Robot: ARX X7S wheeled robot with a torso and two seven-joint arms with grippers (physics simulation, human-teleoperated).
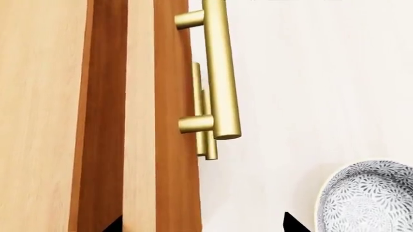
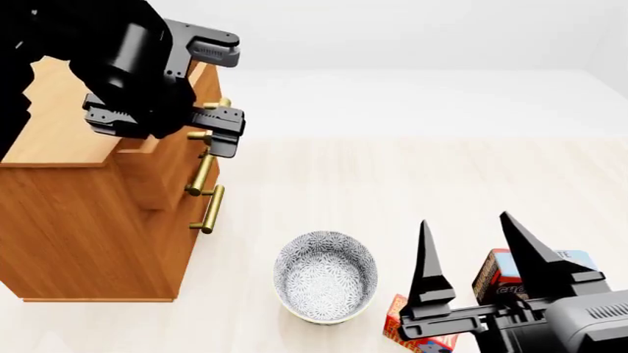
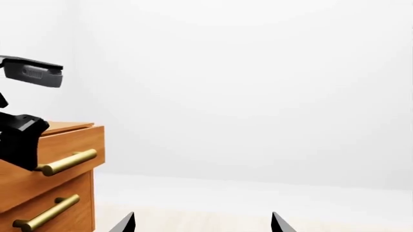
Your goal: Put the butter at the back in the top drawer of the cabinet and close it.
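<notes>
Currently top drawer (image 2: 162, 158) looks slightly out; my left claw (image 2: 218, 95) hangs spread about its handle (image 2: 208, 136). Right claw (image 2: 469, 254), spread and empty, hovers over the butter (image 2: 407, 334) beside the bowl (image 2: 326, 276): I descend squarely.

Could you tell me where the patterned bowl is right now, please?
In the head view, the bowl sits on the floor between the cabinet and the right gripper.
</notes>
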